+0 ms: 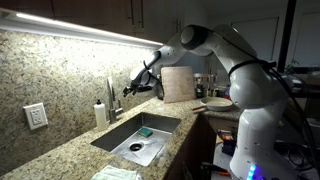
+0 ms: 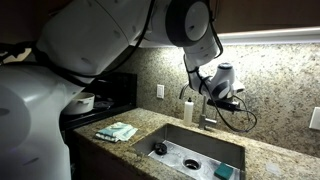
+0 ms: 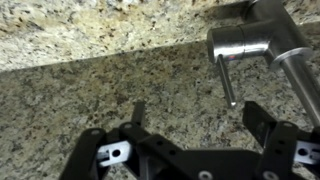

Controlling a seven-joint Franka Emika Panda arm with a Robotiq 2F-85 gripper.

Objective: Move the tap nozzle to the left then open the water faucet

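The white robot arm [image 1: 235, 75] reaches over the speckled granite tabletop [image 1: 60, 150] toward the back wall. The steel sink [image 1: 125, 140] is set into that tabletop, with a wooden cutting board [image 1: 178, 84] leaning against the wall beyond it. The water faucet [image 1: 110, 92] stands behind the sink's rear edge. In the wrist view its chrome body [image 3: 245, 40] sits at the upper right, with the small thin handle hanging below it. The tap nozzle [image 3: 298, 80] runs off toward the lower right as a thicker shiny tube. The gripper [image 3: 200, 115] hangs just beside the faucet, its 2 fingers spread apart with nothing between them. Whether a finger touches the nozzle cannot be told. A white soap bottle [image 1: 100, 112] stands next to the faucet, and 1 green sponge [image 1: 146, 131] lies in the sink.
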